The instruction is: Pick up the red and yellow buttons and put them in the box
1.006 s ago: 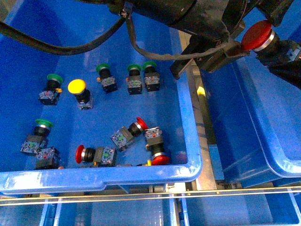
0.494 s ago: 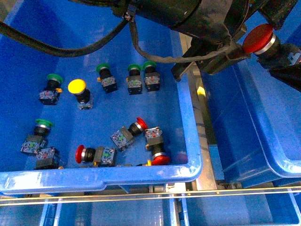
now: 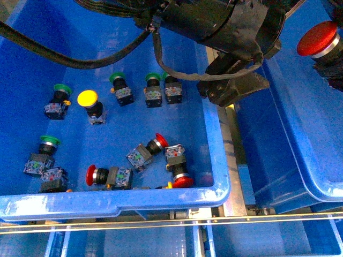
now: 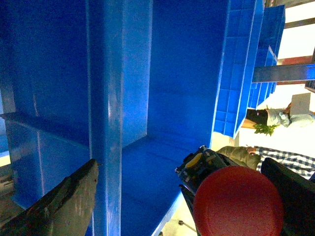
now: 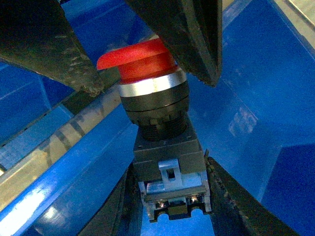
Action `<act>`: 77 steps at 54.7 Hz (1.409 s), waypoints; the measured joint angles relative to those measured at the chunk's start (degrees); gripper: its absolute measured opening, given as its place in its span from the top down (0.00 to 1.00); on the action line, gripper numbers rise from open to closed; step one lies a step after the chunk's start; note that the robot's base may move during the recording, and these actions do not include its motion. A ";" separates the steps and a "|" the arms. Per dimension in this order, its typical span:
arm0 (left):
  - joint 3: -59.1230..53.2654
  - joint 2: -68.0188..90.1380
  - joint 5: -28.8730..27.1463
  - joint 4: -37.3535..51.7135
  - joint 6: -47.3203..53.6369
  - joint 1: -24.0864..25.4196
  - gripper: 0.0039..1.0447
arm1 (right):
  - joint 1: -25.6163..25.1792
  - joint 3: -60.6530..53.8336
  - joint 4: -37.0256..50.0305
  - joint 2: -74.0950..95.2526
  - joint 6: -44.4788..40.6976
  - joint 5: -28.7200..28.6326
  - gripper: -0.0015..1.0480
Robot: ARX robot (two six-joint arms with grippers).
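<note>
Red button is clamped by its black body in our right tool, hanging above the box; our left tool gapes wide and empty. We judge placing is in hand: next, lower it inside the rim and let go.

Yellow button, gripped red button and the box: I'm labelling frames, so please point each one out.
yellow button (image 3: pixel 87 98), front view, on its round cap.
gripped red button (image 5: pixel 140 58), right wrist view, on its red cap.
box (image 3: pixel 316 110), front view, on its inner wall.
</note>
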 joint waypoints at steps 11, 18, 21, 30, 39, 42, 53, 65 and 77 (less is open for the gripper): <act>0.04 0.00 0.46 0.11 0.98 1.11 0.07 | -0.20 -0.55 -0.26 -0.46 -0.17 -0.15 0.73; 0.02 -0.02 1.44 0.04 1.75 1.95 0.07 | -0.44 -0.85 -0.26 -0.74 -0.31 -0.66 0.74; -0.17 -0.35 1.86 0.02 1.97 2.34 0.07 | -0.50 -1.05 -0.26 -0.90 -0.39 -0.94 0.74; -1.31 -1.97 2.10 0.35 3.52 3.08 0.07 | -0.52 -1.22 -0.26 -1.40 -0.46 -1.77 0.74; -2.49 -4.72 0.20 -2.08 5.40 4.15 0.07 | -1.25 -1.49 -0.55 -1.57 0.13 3.30 0.74; -3.37 -6.54 -0.35 -2.03 5.77 6.14 0.07 | -2.67 -1.92 -0.74 -1.18 0.44 5.64 0.74; -4.37 -8.22 -1.70 -3.39 7.17 10.69 0.07 | -3.78 -2.54 -1.01 -0.98 1.36 6.23 0.74; -7.39 -8.52 -0.57 -3.37 8.35 10.99 0.07 | -3.41 -2.54 -1.07 -1.05 1.44 6.54 0.74; -12.98 -13.97 -3.87 -4.61 13.94 11.87 0.07 | -4.07 -2.62 -2.25 -2.12 1.62 7.74 0.74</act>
